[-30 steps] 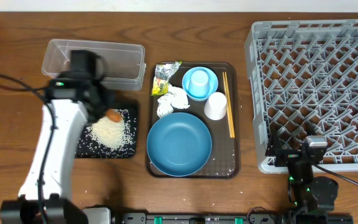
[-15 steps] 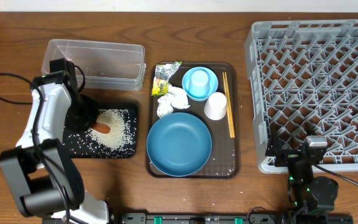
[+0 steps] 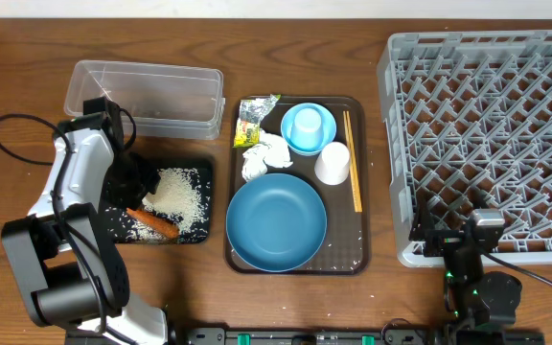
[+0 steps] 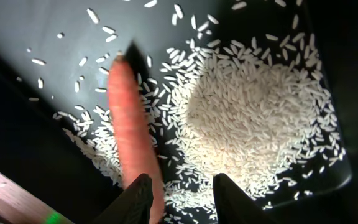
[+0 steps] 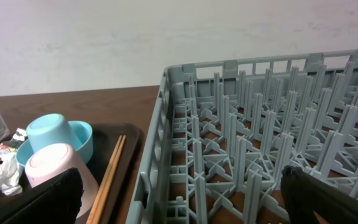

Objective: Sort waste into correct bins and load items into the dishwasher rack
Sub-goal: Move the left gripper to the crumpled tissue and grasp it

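Observation:
My left gripper [image 3: 130,190] hangs low over the black tray [image 3: 123,231], open. The orange carrot [image 4: 131,124] lies flat on the tray, one end between the fingers and beside the left one; it also shows as the carrot [image 3: 152,223] from above. Loose rice [image 3: 176,193] is heaped beside it. The clear tub [image 3: 148,96] stands behind. On the brown tray [image 3: 355,255] sit the blue plate [image 3: 276,222], bowl [image 3: 326,134] holding the upturned light-blue cup [image 3: 306,125], white cup [image 3: 333,163], chopsticks [image 3: 352,161], wrapper [image 3: 253,117] and tissue [image 3: 264,155]. My right gripper [image 5: 185,199] stands open at the grey rack [image 3: 487,125].
The right arm's base [image 3: 479,292] sits at the table's front edge, just before the rack's near wall. A black cable [image 3: 17,129] loops left of the left arm. Bare wooden table lies between the black tray and the brown tray.
The left gripper lowered the carrot from above the rice onto the black tray and opened; the carrot now lies flat. The right arm has not moved.

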Motion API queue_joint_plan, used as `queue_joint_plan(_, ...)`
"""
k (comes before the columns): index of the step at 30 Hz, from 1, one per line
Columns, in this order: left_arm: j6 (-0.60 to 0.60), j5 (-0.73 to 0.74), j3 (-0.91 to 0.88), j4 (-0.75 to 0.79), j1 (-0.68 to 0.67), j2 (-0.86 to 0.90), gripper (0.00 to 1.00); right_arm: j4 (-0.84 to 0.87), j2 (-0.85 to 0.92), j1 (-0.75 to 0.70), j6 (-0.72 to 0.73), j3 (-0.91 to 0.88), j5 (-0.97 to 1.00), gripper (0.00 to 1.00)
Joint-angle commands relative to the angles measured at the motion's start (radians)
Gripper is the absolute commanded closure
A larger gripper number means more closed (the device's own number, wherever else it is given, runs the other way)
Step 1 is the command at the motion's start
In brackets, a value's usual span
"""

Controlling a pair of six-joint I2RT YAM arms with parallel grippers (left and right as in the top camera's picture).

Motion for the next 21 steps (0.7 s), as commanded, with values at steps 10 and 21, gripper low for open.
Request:
queue_joint_plan(10, 0.08, 0.068, 0.031, -0.066, -0.041, -0.324, 0.6, -0.002, -0.006, -0.012, -0.003, -0.002, 0.003, 0.01)
queue_joint_plan(21, 0.145, 0.067, 0.031, 0.114, -0.391, -0.607, 0.13, -0.002, -0.006, -0.012, -0.003, -0.002, 0.003, 0.01)
